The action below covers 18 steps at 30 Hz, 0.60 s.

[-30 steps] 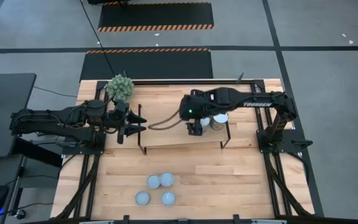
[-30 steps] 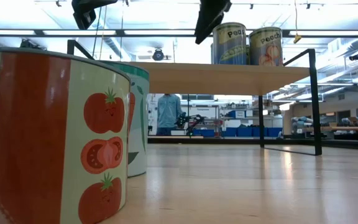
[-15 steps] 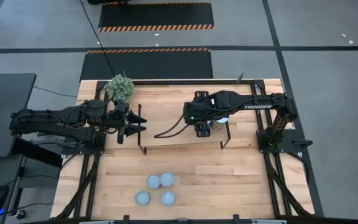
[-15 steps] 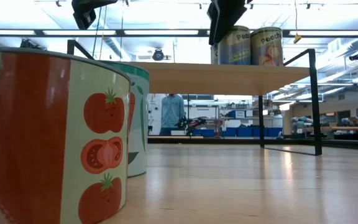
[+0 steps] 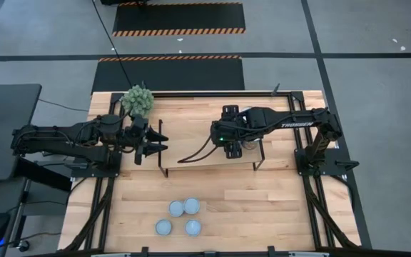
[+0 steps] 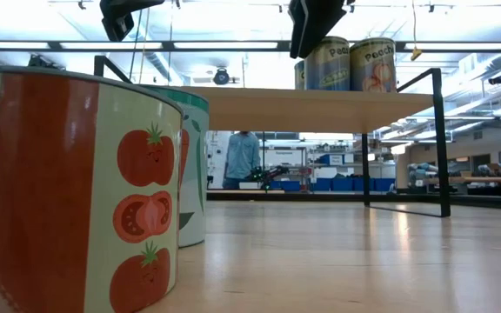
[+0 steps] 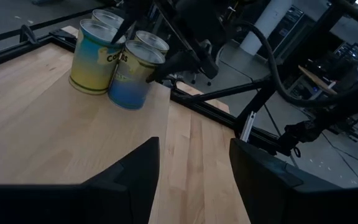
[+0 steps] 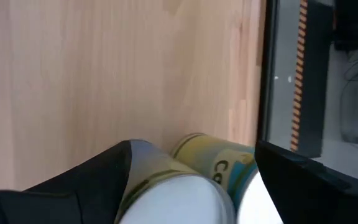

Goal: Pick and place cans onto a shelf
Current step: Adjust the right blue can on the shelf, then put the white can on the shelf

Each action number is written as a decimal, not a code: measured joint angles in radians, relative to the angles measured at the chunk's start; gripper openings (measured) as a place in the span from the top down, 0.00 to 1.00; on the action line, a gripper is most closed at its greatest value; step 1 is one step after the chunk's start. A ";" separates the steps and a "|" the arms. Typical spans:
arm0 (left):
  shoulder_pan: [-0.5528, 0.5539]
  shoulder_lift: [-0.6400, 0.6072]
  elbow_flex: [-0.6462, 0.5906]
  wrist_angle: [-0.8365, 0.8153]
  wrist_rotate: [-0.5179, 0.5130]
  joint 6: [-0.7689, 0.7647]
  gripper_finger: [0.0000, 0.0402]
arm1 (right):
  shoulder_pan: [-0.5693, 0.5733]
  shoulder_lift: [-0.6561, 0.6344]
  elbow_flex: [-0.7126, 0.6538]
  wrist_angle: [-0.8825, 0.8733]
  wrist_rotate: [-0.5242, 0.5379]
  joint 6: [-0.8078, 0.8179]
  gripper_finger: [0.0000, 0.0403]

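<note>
— Cans first: where do they stand, reading from the left?

— The left pincer (image 5: 160,142) hangs off the left end of the shelf (image 5: 191,139), its fingers apart with nothing between them. It waits. Nearer the front edge of the tabletop (image 5: 277,207), a bit left of the middle, four loose cans (image 5: 176,208) stand in a tight cluster, upright, tops showing. None of those has been shelved yet.

— And on the shelf itself?

— A second group of cans (image 7: 135,74) stands packed together toward the shelf's right end, touching one another. The left wrist view shows about four of them, a yellow one and a blue one in front.

— What is the right arm doing there?

— The right pincer (image 5: 229,148) hovers directly above that group, jaws spread wide and clamped on nothing. The can under it stands on the board on its own.

— So which step is this?

— It reads as the end of a placement, roughly half the task done. The next move likely calls for the right arm to lift straight up clear of the stacked cans without nudging them, then cross to the front cluster. There it must come down over a single can, which will be tight since the neighbours are pressed close.
</note>
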 joint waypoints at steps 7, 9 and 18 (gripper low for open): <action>-0.003 0.000 0.000 0.000 0.000 -0.001 0.50 | 0.008 -0.003 0.000 0.045 0.010 0.002 0.14; -0.003 0.000 0.000 0.000 0.000 -0.001 0.50 | 0.029 -0.006 0.008 0.064 0.008 0.023 0.14; -0.046 0.005 0.000 0.008 0.152 0.048 0.50 | 0.127 -0.007 0.117 0.096 -0.012 0.107 0.14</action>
